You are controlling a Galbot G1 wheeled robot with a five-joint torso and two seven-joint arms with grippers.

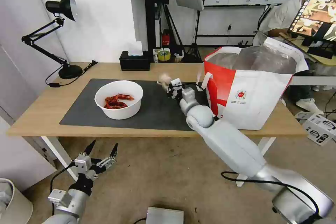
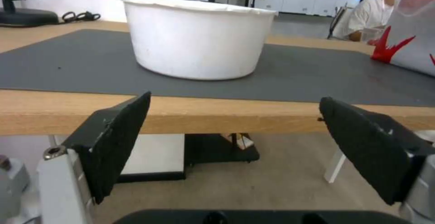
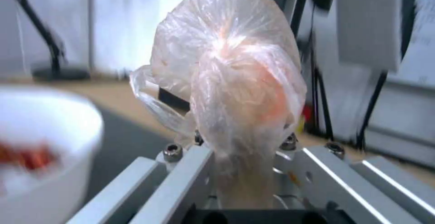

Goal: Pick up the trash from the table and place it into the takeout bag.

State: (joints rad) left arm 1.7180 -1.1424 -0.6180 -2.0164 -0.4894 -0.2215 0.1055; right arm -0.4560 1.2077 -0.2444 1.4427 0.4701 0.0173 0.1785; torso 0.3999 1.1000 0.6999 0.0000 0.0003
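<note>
The left gripper (image 1: 102, 148) hangs nearest the head camera, below the near edge of the table (image 1: 35, 112) and off it, its two black fingers (image 2: 113, 142) spread wide with nothing between them; in its wrist view the table edge crosses just beyond the fingertips. Beyond and above that gripper stands one white bowl (image 1: 119, 98) on the one dark grey mat (image 1: 157, 112), holding red crayfish shells (image 1: 117, 101); their number cannot be made out. The right gripper (image 1: 169, 85) is raised over the mat, clamped on one small clear bag (image 3: 231, 78) bunched around a pale orange-yellow lump; the bag's lower part is pinched between the metal jaws and hidden there, and its contents are hard to identify. In the head view the bag (image 1: 163, 79) shows as a pale blur at the gripper's tip. Just to the right of that gripper stands one takeout bag (image 1: 255, 94), open-topped, its silver lining showing; its interior is largely out of sight. Behind the right gripper, at the far table edge, sits one black tissue box (image 1: 134, 61).
</note>
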